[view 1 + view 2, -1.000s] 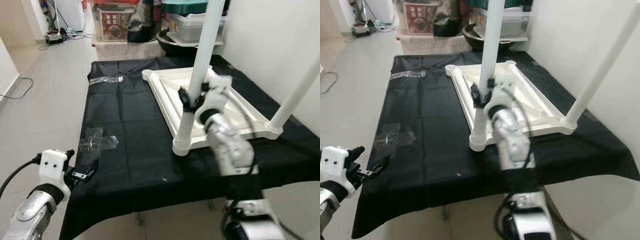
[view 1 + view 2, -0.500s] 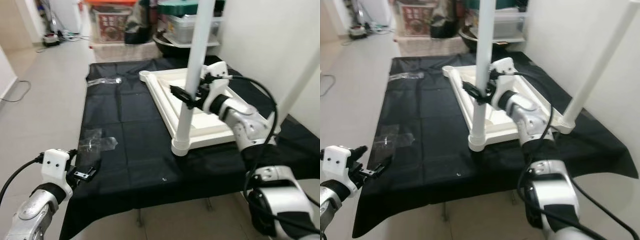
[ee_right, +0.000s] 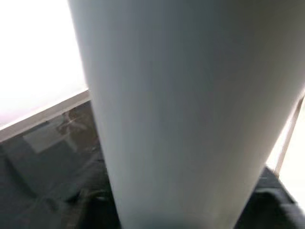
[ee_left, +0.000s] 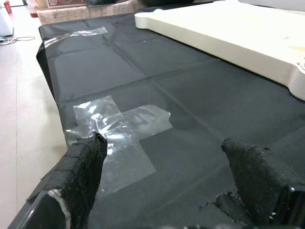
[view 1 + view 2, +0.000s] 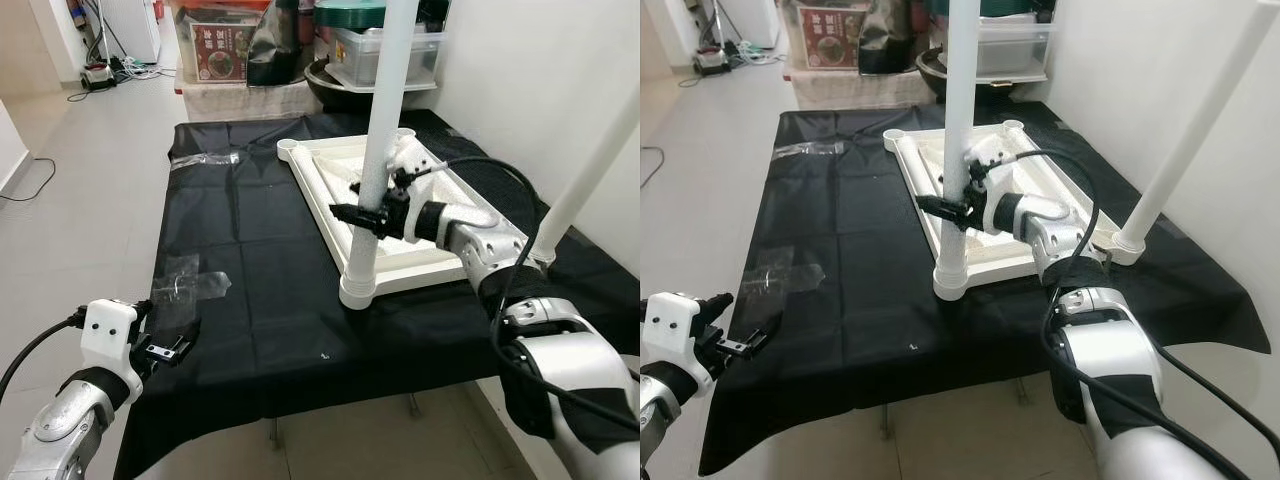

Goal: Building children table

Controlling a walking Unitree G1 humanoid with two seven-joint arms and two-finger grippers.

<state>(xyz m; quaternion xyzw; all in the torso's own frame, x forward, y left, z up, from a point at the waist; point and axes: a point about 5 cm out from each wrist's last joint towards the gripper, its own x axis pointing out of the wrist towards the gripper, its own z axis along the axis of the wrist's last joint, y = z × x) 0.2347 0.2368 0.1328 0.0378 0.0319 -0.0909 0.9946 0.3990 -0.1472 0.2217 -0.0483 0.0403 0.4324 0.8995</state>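
A white children's table top [image 5: 440, 262] lies upside down on a black cloth [image 5: 260, 290]. One white leg [image 5: 378, 150] stands upright in its near left corner socket. A second leg [image 5: 590, 175] rises from the near right corner. My right gripper [image 5: 365, 215] is shut around the near left leg at mid height, with its forearm reaching in over the table top. In the right wrist view that leg [image 3: 190, 114] sits very close to the camera. My left gripper [image 5: 165, 340] hovers low at the cloth's near left edge, open, with nothing between its fingers [image 4: 86, 162].
Clear tape patches [image 5: 190, 287] stick to the cloth near my left gripper, with another patch [image 5: 212, 158] at the far edge. Storage boxes [image 5: 225, 45] and bins crowd a cloth-covered stand behind. A white wall [image 5: 520, 80] runs along the right. Cables [image 5: 100, 75] lie at far left.
My right arm has swung from in front of the leg round to its right side, and the grip now sits slightly lower. The camera shifted a little. The left arm stayed put.
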